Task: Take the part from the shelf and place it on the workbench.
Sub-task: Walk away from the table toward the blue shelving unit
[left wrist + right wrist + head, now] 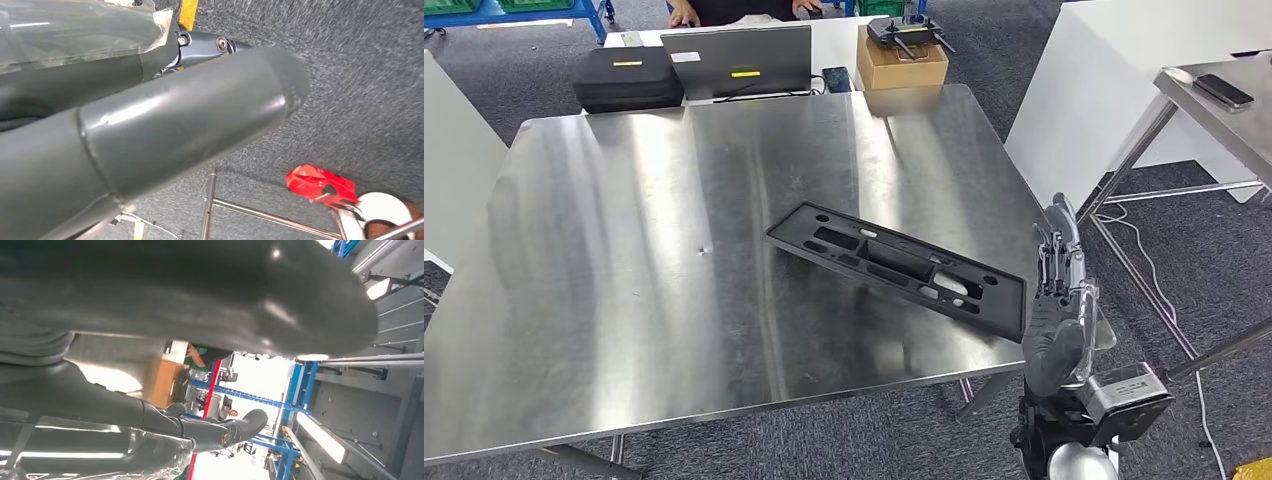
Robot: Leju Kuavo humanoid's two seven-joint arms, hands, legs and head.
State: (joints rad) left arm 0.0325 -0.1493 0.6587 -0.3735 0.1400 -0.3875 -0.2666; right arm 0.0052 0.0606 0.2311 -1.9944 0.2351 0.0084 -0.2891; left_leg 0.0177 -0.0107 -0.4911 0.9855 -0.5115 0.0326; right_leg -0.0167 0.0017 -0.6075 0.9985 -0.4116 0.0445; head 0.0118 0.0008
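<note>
The worktop (624,280) is a shiny steel surface, and one long black part (899,268) lies flat on it, at about 4 o'clock from the middle, with its right end close to the edge. Behind it, at 12 o'clock, a white table (839,40) carries a black case (627,78), a grey laptop (736,60) and a cardboard box (901,62).

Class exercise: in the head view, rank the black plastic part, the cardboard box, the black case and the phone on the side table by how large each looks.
1. Black plastic part, nearest the camera.
2. Black case.
3. Cardboard box, close to the case and equally far off, so that pair is uncertain.
4. Phone, clearly smallest.
</note>
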